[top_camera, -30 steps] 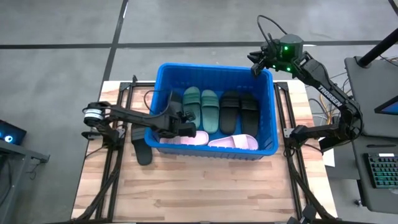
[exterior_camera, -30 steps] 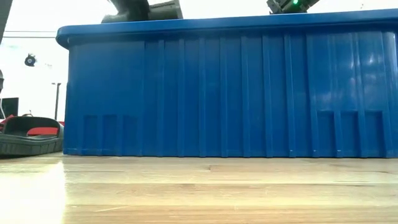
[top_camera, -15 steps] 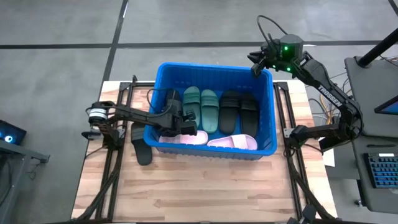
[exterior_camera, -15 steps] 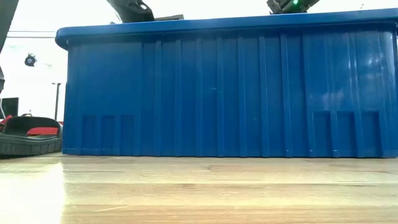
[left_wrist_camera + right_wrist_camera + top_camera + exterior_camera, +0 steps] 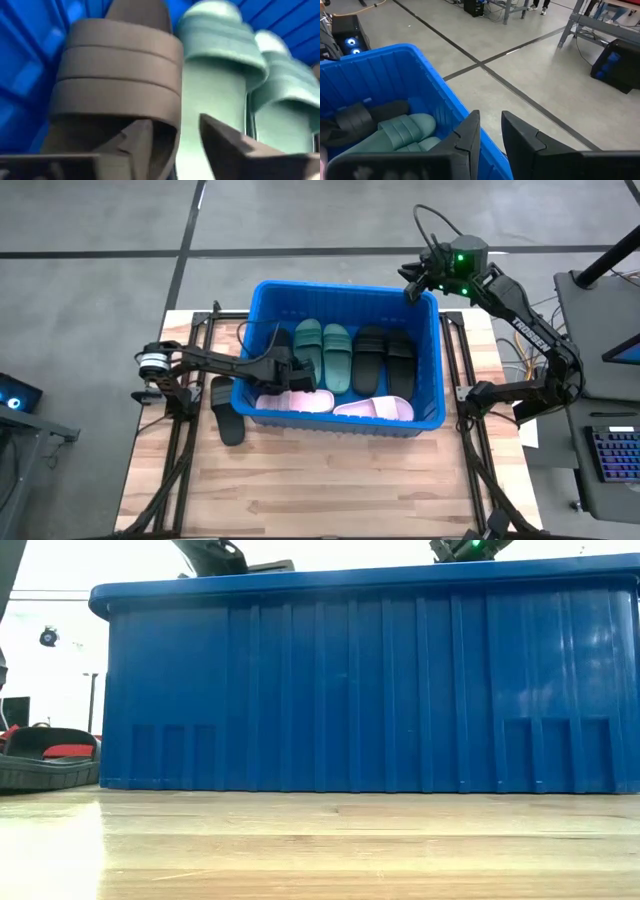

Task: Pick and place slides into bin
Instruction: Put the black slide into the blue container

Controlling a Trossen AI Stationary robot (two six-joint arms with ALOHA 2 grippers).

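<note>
Sitting mid-table, blue bin (image 5: 345, 290) holds two dark green slides (image 5: 323, 352), two black (image 5: 385, 356), two pale pink (image 5: 375, 408) and another black slide (image 5: 120, 75). Left gripper (image 5: 297, 374) inside bin, jaws parted over it. One black slide (image 5: 226, 412) outside on table. Right gripper (image 5: 490, 131) over far rim, slightly open, empty.

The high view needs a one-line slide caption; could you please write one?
Left hand inside the blue bin over a black slide; another black slide waits on the table.

Eight slides (image 5: 337, 356) (one bin (image 5: 262, 292)) — counted.
</note>
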